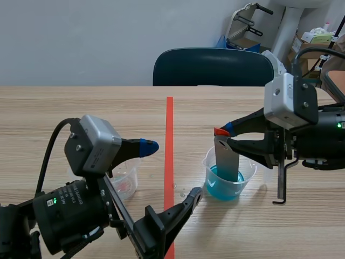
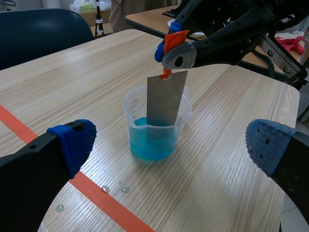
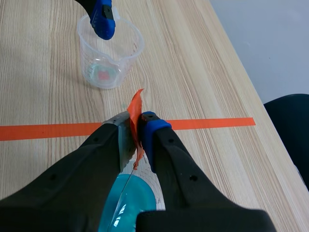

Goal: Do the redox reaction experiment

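The left arm and right arm are black, each with a silver-grey wrist box, green light, black cable and blue dotted pads.

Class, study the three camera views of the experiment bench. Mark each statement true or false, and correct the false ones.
1. The right tool grips the metal strip by its orange tab. True.
2. The beaker under the strip holds red liquid. False: the liquid is blue.
3. The strip's lower end stands inside that beaker. True.
4. The left tool is shut on the second beaker. False: it is open and holds nothing.
5. Both beakers stand on the same side of the tape line. False: one stands on each side.
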Controlling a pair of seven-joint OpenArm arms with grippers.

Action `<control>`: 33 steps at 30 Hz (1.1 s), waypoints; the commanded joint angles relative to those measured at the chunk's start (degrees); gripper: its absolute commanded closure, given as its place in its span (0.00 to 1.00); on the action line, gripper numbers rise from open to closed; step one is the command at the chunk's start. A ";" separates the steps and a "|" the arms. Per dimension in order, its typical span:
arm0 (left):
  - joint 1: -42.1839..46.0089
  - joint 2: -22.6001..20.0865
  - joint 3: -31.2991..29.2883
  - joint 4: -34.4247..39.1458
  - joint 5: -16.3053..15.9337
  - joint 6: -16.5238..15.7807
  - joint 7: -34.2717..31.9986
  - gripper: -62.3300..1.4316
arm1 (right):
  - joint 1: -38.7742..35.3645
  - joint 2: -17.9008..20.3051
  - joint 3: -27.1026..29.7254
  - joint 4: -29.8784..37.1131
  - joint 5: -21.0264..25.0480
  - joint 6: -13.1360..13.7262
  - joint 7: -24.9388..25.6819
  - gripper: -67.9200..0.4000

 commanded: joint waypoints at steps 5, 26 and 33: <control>0.44 0.28 -0.09 0.94 -0.70 -0.13 -0.85 0.00 | 0.81 0.63 0.39 0.50 -0.02 0.66 -0.44 0.99; 0.44 0.28 -0.09 0.94 -0.70 -0.13 -0.85 0.00 | 0.81 0.76 0.61 0.70 0.00 0.66 -0.39 0.99; 0.44 0.28 -0.09 0.94 -0.70 -0.13 -0.85 0.00 | 0.79 0.83 1.53 2.64 0.17 0.66 -0.44 0.99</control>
